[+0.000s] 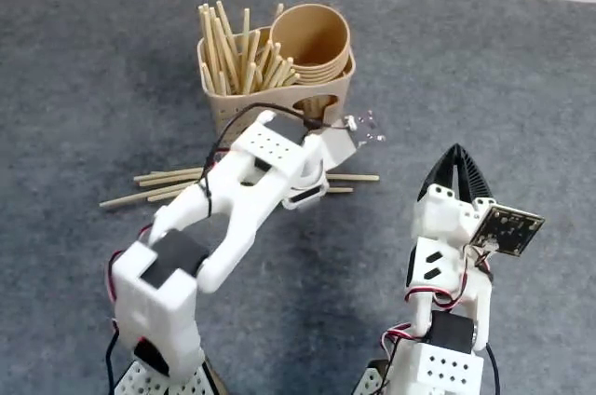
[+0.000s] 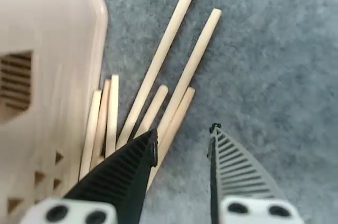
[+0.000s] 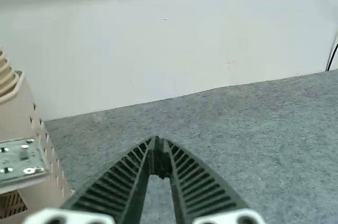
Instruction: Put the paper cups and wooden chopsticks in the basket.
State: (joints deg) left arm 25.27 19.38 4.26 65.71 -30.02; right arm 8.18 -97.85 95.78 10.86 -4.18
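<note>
- The left gripper (image 2: 184, 131) is standing open: its two black ribbed fingers (image 2: 124, 176) are keeping a moderate gap, and nothing is sitting between them.
- It is hanging just beside the wall of the basket (image 2: 47, 76), low over the loose chopsticks (image 2: 163, 76). One finger is covering the near ends of some sticks. I cannot tell whether it is touching them.
- The loose chopsticks are lying flat on the grey mat (image 2: 274, 49) at the foot of the basket, on the side facing the arms. Some are lying close against the basket wall and others are fanning away from it.
- In the high view the left arm (image 1: 251, 181) is bending over these loose chopsticks (image 1: 158, 190), and their ends are sticking out from under it on both sides.
- The right gripper (image 3: 158, 155) is staying closed, its fingertips are meeting and it is holding nothing.
- In the high view the right gripper (image 1: 456, 160) is standing well apart from the basket (image 1: 233, 111), off to one side of it, above bare mat.
- Inside the basket, the paper cups (image 1: 312, 36) are sitting stacked one in another, open side up.
- Beside the cups, in the same basket, the standing chopsticks (image 1: 233, 50) are leaning as a bundle, their ends rising above the rim.
</note>
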